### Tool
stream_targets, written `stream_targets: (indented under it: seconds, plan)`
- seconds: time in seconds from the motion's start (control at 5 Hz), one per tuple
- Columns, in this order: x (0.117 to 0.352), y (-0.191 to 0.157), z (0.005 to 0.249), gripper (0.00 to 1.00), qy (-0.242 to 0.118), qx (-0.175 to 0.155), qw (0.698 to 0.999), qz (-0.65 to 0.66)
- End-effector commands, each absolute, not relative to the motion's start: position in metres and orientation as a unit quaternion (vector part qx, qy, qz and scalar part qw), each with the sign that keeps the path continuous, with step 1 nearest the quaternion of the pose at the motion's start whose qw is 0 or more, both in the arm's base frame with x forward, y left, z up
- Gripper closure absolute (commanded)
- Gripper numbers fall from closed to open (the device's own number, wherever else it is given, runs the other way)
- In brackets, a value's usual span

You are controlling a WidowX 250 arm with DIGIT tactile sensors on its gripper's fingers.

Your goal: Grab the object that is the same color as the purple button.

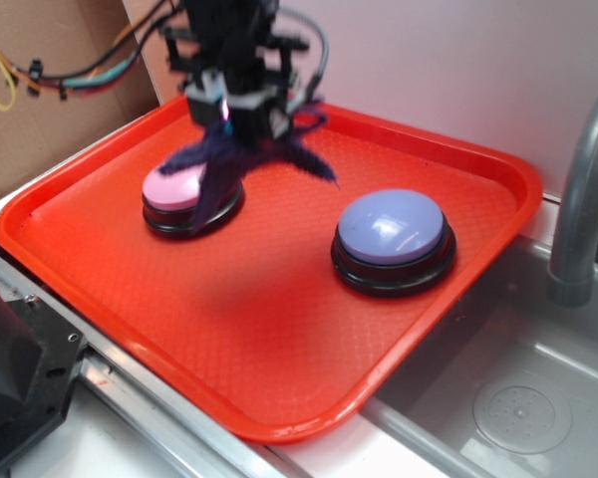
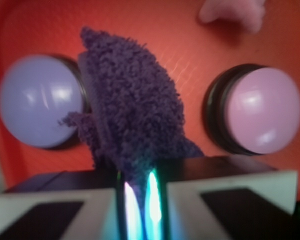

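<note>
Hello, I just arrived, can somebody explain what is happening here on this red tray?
The robot's gripper is shut on a dark purple rag and holds it in the air above the red tray, so the rag hangs free near the pink button. The purple button sits apart on the tray, untouched. A pink plush toy lies at the tray's far edge in the wrist view. The rag matches the purple button, so the grab looks done.

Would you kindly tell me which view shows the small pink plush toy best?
Only the wrist view shows the pink plush toy, a blurred shape at the top edge on the red tray, cropped by the frame. In the exterior view I cannot find it; the arm may be hiding it.
</note>
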State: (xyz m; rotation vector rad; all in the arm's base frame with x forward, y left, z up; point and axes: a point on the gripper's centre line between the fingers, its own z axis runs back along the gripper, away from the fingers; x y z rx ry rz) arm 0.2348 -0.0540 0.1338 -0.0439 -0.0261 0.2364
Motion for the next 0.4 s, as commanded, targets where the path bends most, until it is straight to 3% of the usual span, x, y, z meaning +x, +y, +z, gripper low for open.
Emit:
stream_targets:
  seconds: [0.0,0.2]
  plan:
    - [0.2603,-0.0155,0.1879,1.0,-0.053,-0.075,0.979,0.182]
    - [0.2616,-0.0107,0.1861,1.0,-0.062,-0.052,0.979,0.186]
